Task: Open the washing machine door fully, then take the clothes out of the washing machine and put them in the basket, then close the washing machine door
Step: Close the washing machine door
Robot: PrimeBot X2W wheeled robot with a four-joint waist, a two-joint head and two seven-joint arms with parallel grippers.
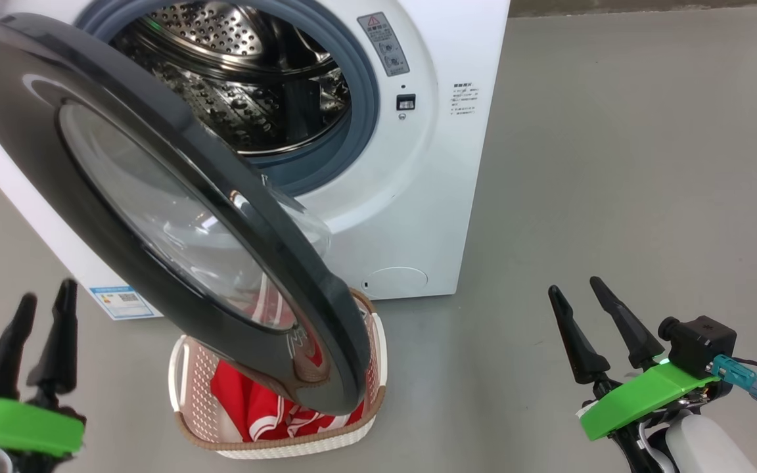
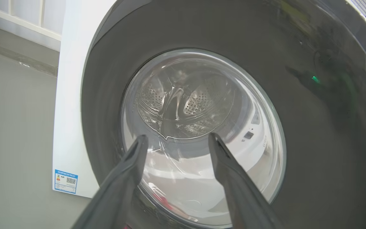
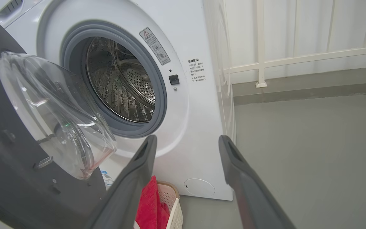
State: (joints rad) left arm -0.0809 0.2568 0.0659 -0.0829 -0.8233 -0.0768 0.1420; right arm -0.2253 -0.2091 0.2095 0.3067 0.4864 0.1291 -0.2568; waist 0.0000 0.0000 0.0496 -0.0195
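Observation:
The washing machine (image 1: 418, 171) stands ahead with its steel drum (image 1: 240, 79) showing no garments. The washing machine door (image 1: 155, 197) hangs about half open, its black rim over the basket (image 1: 188, 387). Red clothes (image 1: 267, 407) with white stripes lie in the basket on the floor in front of the machine. My left gripper (image 1: 40, 309) is open at the lower left, pointing at the door's outer face (image 2: 313, 95) with nothing between its fingers. My right gripper (image 1: 582, 295) is open at the lower right, apart from the machine, facing the drum opening (image 3: 119, 82) and the door's glass bowl (image 3: 52, 108).
Grey floor (image 1: 615, 164) spreads wide to the right of the machine. A white railing and wall (image 3: 297, 47) stand behind the machine. A blue label sticker (image 2: 66, 181) sits low on the machine's left corner.

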